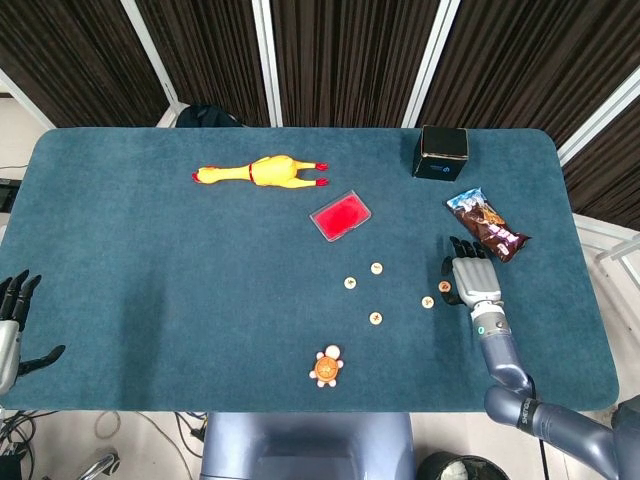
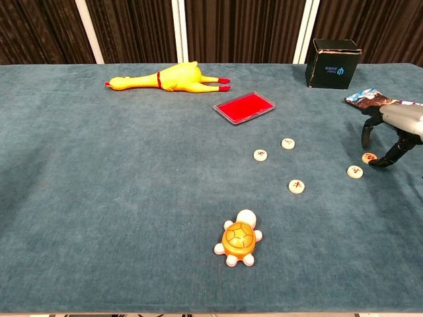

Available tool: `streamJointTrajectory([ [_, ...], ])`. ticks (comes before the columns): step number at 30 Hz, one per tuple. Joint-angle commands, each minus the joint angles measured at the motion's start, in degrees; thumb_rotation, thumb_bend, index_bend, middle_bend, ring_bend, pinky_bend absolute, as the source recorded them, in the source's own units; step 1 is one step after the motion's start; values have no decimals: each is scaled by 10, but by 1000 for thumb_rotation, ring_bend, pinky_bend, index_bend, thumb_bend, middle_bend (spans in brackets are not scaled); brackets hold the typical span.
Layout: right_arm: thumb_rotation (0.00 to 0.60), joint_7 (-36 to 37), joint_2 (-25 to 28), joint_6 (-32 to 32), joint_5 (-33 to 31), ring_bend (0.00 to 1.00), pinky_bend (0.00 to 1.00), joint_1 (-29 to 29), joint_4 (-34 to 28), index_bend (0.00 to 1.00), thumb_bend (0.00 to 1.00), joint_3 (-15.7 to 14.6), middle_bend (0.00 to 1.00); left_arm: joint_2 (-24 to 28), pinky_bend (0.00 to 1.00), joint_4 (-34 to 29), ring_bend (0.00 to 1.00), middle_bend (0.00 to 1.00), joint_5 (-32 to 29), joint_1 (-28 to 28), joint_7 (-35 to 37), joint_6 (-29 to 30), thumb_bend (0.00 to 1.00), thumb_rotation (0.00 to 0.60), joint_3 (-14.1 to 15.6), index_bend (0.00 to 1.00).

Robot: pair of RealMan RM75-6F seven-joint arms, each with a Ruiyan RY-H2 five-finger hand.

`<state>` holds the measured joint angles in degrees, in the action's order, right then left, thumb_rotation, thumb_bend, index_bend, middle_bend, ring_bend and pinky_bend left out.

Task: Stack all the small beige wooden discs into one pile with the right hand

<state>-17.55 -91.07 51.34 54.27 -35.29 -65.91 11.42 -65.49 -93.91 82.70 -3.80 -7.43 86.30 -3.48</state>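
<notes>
Five discs loose; my right hand (image 2: 395, 132) hovers over the far-right disc (image 2: 369, 157), fingers apart; pinch its rim squarely, lift straight.

My feeds are bright and evenly lit from overhead; the blue counter (image 1: 150, 260) shows soft shadows, a long one at left. The rubber chicken (image 2: 168, 77) casts a faint shadow just beneath itself, and the black box (image 2: 334, 63) behind and right of it reads sharp, with no glare. Head view bows the counter's edges slightly. The curtains beyond the chicken stay dark. Nothing looks blurred.
</notes>
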Motion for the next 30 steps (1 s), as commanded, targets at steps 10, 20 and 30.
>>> streamJointTrajectory([
  [10, 600, -9, -2, -8, -11, 45, 0, -1, 5, 485, 335, 0, 9, 1, 0, -2, 0, 0, -3, 0, -1, -1, 15, 600, 0, 62],
  [20, 600, -12, 1, -15, -15, 45, 0, -3, 3, 494, 387, 0, 9, 0, 0, -3, 0, 0, -2, 0, -2, -1, 15, 600, 0, 62],
  [30, 600, -11, -2, -18, -13, 45, 0, -6, 3, 494, 387, 0, 9, 0, 0, -3, 0, 0, -4, 0, -1, -2, 15, 600, -1, 62],
])
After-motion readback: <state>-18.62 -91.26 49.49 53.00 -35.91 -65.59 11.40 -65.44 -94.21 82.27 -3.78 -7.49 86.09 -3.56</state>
